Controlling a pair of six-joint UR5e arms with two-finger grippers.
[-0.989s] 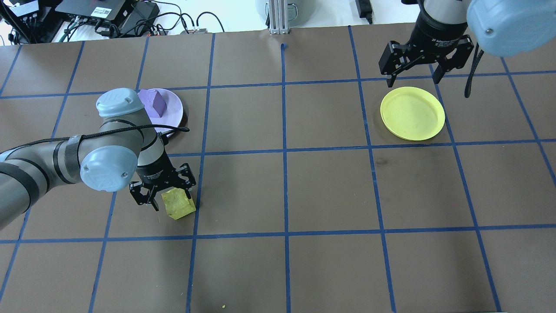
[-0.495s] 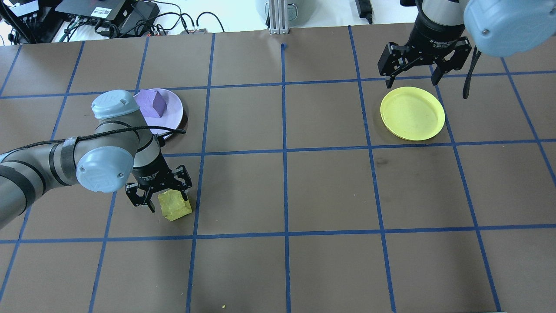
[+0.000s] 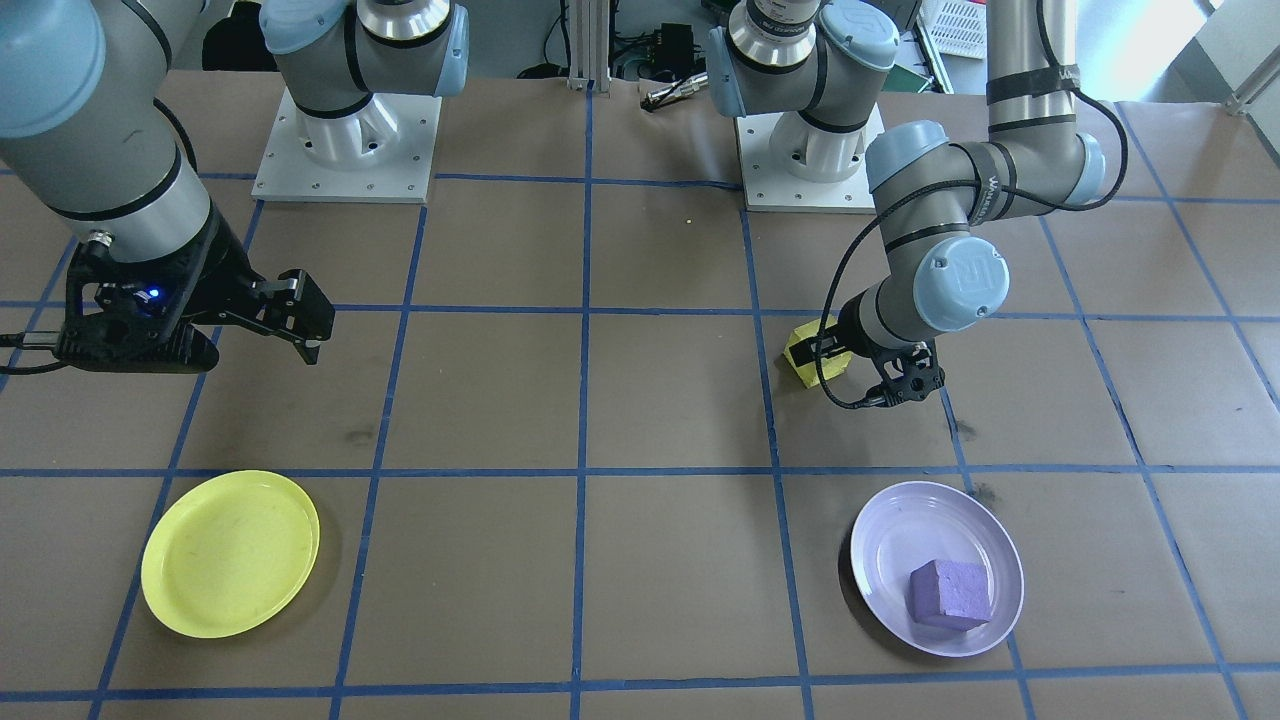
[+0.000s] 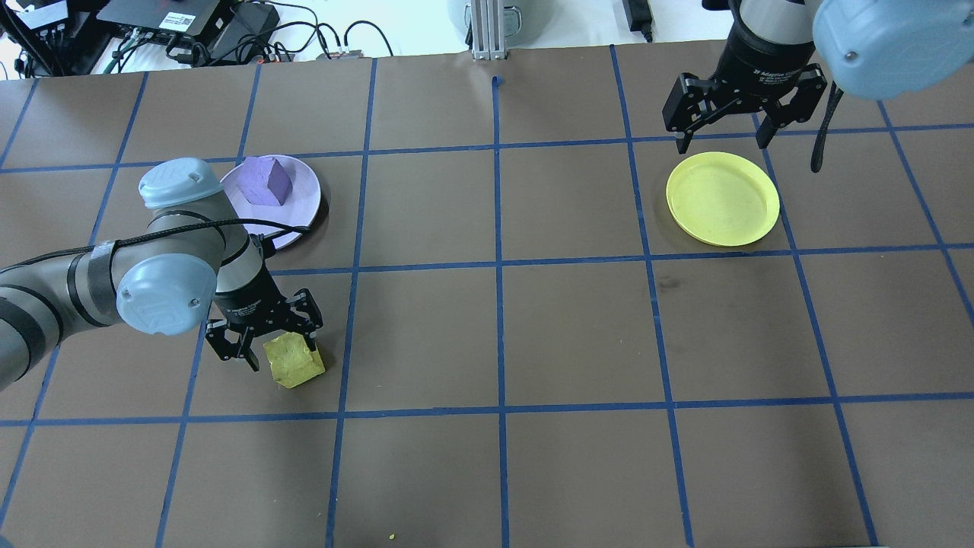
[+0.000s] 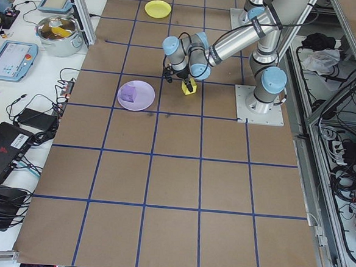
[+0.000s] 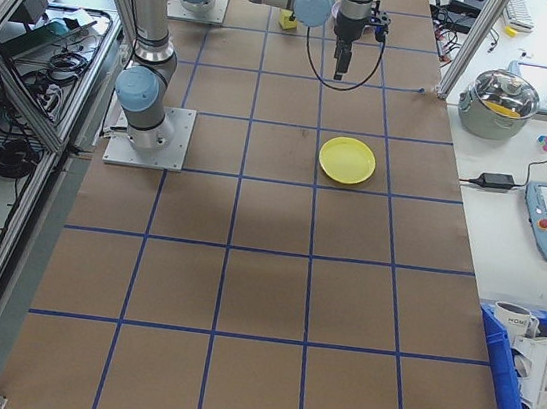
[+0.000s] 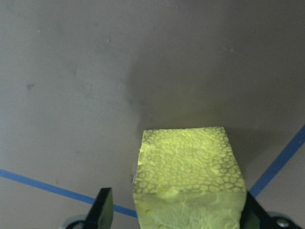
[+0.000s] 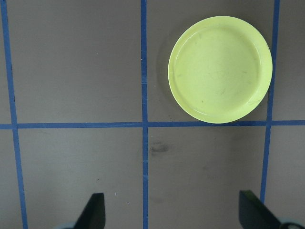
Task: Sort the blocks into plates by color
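Yellow foam block (image 4: 292, 363) sits between wide-spread left gripper (image 4: 266, 352) fingers — ungripped | right gripper (image 4: 724, 131) open, empty | next — closing, then carried to yellow plate (image 4: 723, 199)

You get bright, even overhead light with soft short shadows; the upper edge of the overhead frame washes out white. Your left wrist close-up is slightly soft.

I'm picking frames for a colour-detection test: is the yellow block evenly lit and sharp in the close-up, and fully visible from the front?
Left wrist view: yellow block sharp, pebbled texture clear, top face brighter than near face, soft shadow behind. Front-facing view: block partly hidden by the left gripper.
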